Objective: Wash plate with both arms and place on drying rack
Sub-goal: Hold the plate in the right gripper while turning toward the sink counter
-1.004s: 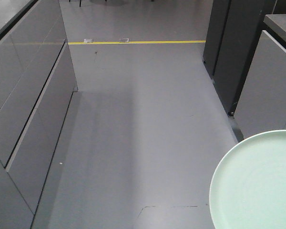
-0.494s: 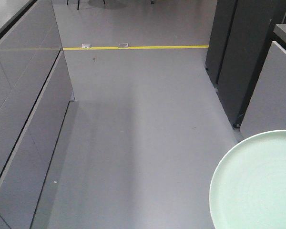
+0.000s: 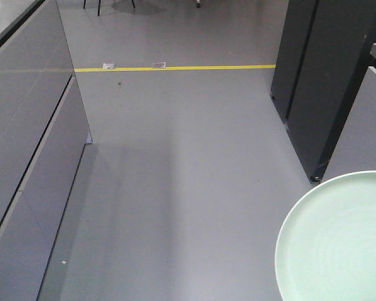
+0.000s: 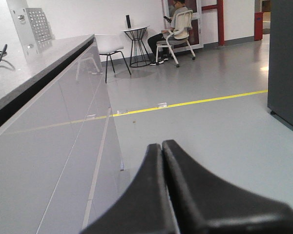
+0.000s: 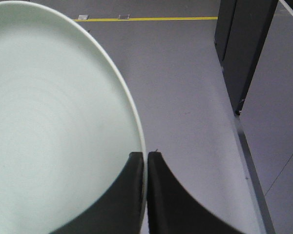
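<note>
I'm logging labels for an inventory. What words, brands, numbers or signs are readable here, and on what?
No text can be read in any view.
The round pale mint-green plate is plain, with no mark or brand.
The two small pale tags by the yellow floor line are too small to read.

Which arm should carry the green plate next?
Right. The right tool clamps the rim of the plate; the left tool is shut, holding nothing.

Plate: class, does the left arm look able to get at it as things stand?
Probably, after opening: the left gripper is shut, the plate hangs in the right gripper over open floor, nothing seen between.
</note>
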### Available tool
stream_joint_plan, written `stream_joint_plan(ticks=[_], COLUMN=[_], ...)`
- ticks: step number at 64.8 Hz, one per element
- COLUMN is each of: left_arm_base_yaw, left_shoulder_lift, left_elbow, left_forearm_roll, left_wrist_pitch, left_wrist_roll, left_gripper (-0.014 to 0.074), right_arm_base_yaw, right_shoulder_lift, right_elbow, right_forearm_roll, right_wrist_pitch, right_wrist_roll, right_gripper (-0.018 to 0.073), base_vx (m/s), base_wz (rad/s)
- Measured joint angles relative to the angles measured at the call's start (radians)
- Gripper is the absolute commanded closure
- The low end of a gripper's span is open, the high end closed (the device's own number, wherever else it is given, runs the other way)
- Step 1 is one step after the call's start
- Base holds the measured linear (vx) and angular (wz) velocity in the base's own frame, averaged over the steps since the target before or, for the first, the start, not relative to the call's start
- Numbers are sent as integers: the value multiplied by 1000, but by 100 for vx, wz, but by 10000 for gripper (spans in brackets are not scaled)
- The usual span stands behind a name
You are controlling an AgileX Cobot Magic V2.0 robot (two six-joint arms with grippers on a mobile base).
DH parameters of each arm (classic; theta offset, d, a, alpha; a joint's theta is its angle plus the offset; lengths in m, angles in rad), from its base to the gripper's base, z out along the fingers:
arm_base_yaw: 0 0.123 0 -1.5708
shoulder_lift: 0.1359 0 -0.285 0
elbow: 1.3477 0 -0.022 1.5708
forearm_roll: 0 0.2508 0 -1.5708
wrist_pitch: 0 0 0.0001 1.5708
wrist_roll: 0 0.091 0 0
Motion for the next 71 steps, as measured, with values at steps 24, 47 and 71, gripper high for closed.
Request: stream_joint_plan(ticks=[24, 47, 71], left_arm_base_yaw=[0, 0, 0], left_shoulder_lift=[0, 0, 0], left_elbow=[0, 0, 0], left_forearm_roll=[0, 0, 0], left_wrist_pitch=[0, 0, 0], left_wrist_roll=[0, 0, 0], left_gripper=[603, 603, 603], right_arm_base_yaw=[0, 0, 0], right_shoulder_lift=[0, 0, 0], right_elbow=[0, 0, 0], right_forearm_roll=[0, 0, 0], right_wrist_pitch=[0, 0, 0], right_wrist_roll=[0, 0, 0], right_gripper=[561, 561, 561], base_vx=[20, 17, 13], base_wz=[-5, -10, -23])
